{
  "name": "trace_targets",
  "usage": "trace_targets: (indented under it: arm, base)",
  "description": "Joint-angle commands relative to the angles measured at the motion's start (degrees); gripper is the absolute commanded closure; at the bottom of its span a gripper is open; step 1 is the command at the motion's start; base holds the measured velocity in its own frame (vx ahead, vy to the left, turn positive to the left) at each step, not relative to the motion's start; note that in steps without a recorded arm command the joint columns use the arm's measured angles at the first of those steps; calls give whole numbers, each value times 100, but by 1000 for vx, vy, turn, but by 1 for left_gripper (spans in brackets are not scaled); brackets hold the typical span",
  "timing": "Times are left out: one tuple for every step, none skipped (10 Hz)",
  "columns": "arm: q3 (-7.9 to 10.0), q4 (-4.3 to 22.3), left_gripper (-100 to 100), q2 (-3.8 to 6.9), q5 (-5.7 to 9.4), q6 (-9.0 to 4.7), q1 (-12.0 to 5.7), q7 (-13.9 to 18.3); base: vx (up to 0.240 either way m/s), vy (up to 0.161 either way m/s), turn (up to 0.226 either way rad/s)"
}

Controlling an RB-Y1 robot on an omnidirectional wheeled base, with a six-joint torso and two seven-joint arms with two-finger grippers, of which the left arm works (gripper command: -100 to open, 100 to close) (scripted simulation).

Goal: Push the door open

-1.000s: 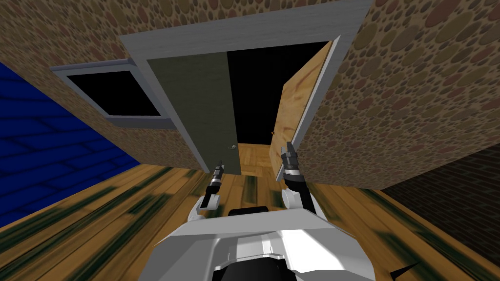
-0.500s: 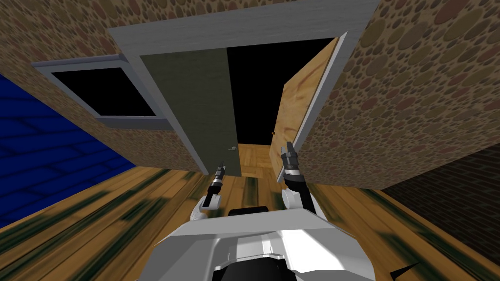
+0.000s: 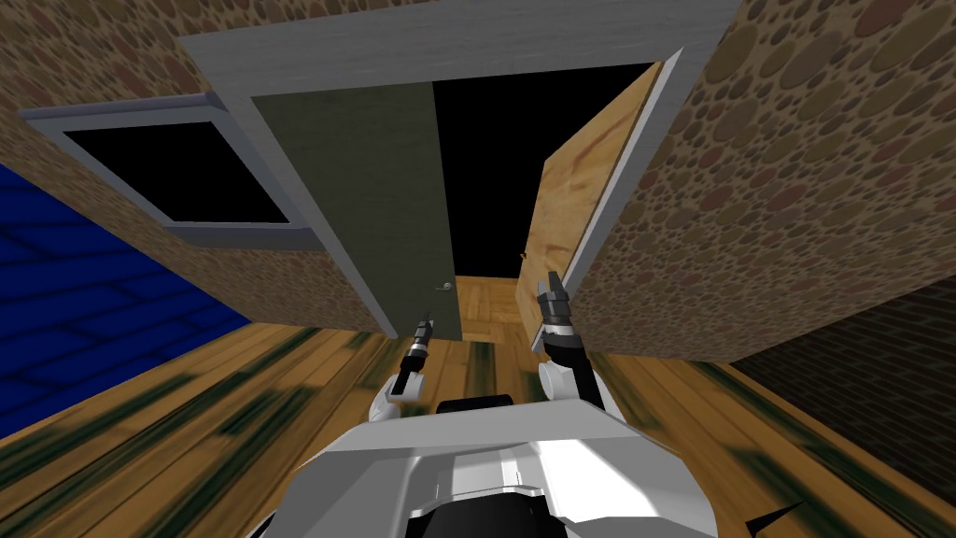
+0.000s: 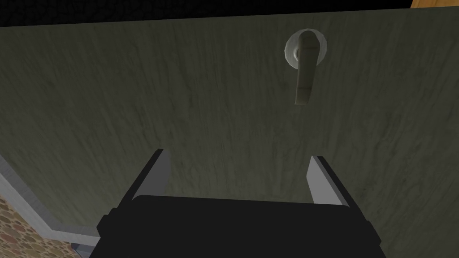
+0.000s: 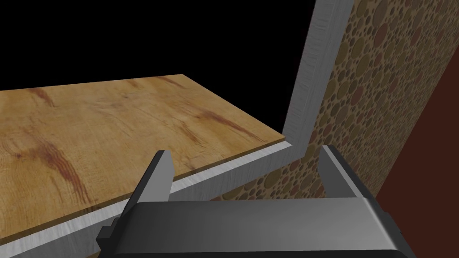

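Ahead, a grey door frame (image 3: 448,56) is set in a brown pebble-patterned wall (image 3: 794,187) and holds two leaves. The left one, a dark grey-green door leaf (image 3: 373,187), stands shut in the frame. The right one, a wooden door leaf (image 3: 574,205), is swung away to the far side and stands well open. Between them lies a black area (image 3: 485,168) with a strip of wooden floor at its foot.

The left claw (image 3: 425,327) is raised in front of the shut dark leaf, low down and a little left of its pale lever handle (image 3: 448,286). In the left wrist view its claw (image 4: 237,155) has its fingers (image 4: 159,172) spread apart with nothing between them. They face the plain dark panel (image 4: 134,89) from a distance, with the handle (image 4: 305,67) still well ahead of the fingertips. They do not touch the panel.

The right claw (image 3: 551,285) is held up at the near, hinged edge of the wooden leaf, beside the right jamb. In the right wrist view that claw (image 5: 245,150) also has its fingers apart and holds nothing. It faces the corner where the wooden leaf (image 5: 112,125) meets the grey frame (image 5: 313,80) and the pebbled wall (image 5: 367,112).

Left of the doorway a grey-framed window (image 3: 168,177) shows black, and a blue wall (image 3: 75,318) runs further left. The near floor (image 3: 233,402) is streaked wooden boards.
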Motion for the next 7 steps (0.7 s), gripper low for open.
trace_targets:
  arm:
    - [-5, 286, -100, 14, -4, -94, -105, 58]
    - [-7, 444, -100, 10, -7, -136, -171, 82]
    - [-10, 601, -100, 6, -10, -179, -237, 106]
    - [-12, 759, -100, 2, -14, -222, -303, 130]
    - [-12, 759, -100, 2, -14, -222, -303, 130]
    - [-14, 913, -100, -2, -17, -263, -368, 153]
    - [-16, 1048, -100, -7, -20, -300, -425, 174]
  base:
    - [93, 55, -29]
    - [95, 61, -26]
    - [88, 64, -29]
    - [105, 53, -35]
    - [70, 29, -8]
    - [55, 24, -12]
    - [73, 26, -25]
